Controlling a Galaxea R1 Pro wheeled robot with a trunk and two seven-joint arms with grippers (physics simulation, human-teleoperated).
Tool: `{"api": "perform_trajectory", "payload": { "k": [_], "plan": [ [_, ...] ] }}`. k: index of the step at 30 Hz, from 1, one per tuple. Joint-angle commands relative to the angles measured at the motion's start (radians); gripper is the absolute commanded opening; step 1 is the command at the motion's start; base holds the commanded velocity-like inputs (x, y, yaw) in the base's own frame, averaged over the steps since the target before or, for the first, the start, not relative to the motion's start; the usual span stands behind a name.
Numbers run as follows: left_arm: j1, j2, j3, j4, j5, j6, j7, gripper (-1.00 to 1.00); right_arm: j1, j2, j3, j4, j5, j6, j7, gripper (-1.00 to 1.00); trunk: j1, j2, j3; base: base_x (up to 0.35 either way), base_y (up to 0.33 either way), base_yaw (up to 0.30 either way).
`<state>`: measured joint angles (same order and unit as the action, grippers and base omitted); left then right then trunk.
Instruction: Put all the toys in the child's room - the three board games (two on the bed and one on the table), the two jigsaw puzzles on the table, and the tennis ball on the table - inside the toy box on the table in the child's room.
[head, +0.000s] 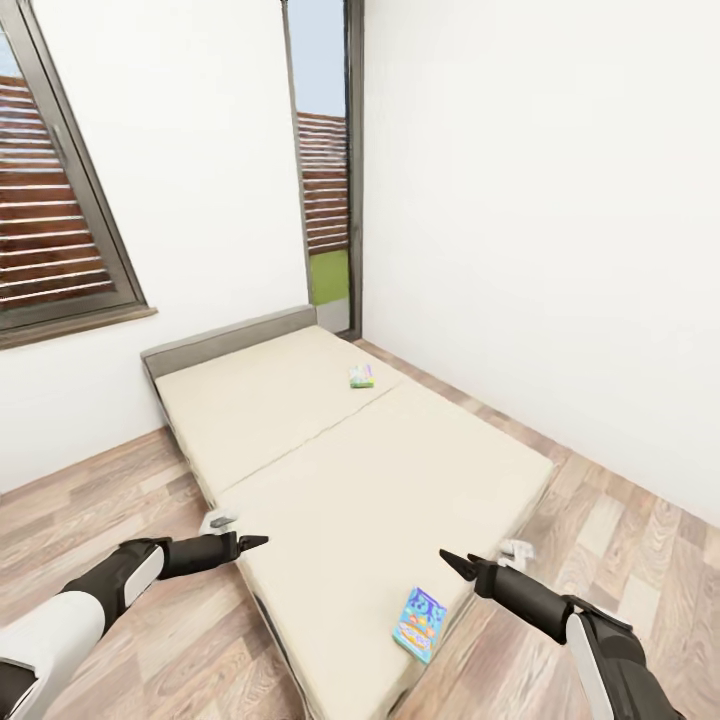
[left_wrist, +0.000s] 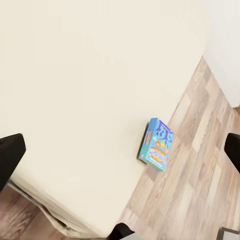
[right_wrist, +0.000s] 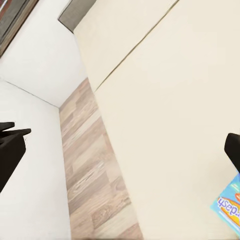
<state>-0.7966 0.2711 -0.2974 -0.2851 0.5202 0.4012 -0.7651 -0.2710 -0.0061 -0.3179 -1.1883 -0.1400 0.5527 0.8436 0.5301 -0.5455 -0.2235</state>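
Bed (head: 330, 470): two board games lie on the mattress.
Blue game (head: 420, 623): at the near right edge of the bed, close to the foot corner.
Second game (head: 362, 376): toward the headboard end, near the right edge.
Left pincer (head: 248, 543): empty; opening cannot be told.
Right pincer (head: 450, 562): empty; opening cannot be told.
Progress: neither bed game collected; both remain.

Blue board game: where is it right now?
In the head view, the blue board game lies on the bed's near right edge, beside the right claw.

Bed (right_wrist: 165, 100) (beige) — blue board game (right_wrist: 229, 206) corner
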Motion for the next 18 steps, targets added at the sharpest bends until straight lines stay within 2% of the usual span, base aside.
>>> {"api": "perform_trajectory", "payload": {
  "k": [1,8,12,18],
  "plan": [
    [-0.001,0.0,-0.005,0.0,0.009,0.008,0.0,1.0,0.0,0.0,-0.001,-0.001,-0.006,0.007,0.002,1.0,0.0,-0.002,-0.001,0.0,-0.002,0.29],
    [-0.001,0.0,-0.005,0.0,0.009,0.008,0.0,1.0,0.0,0.0,-0.001,-0.001,-0.006,0.007,0.003,1.0,0.0,-0.002,0.002,0.0,-0.01,0.261],
    [-0.001,-0.001,-0.005,0.0,0.009,0.007,0.0,1.0,0.0,0.0,-0.001,-0.001,-0.006,0.007,0.003,1.0,0.0,-0.002,0.003,0.0,-0.102,0.096],
    [-0.001,-0.005,-0.005,0.0,0.009,-0.004,0.0,1.0,0.0,0.0,-0.001,-0.001,-0.006,0.007,0.005,1.0,0.0,-0.002,0.003,0.0,-0.23,0.027]
  ]
}}
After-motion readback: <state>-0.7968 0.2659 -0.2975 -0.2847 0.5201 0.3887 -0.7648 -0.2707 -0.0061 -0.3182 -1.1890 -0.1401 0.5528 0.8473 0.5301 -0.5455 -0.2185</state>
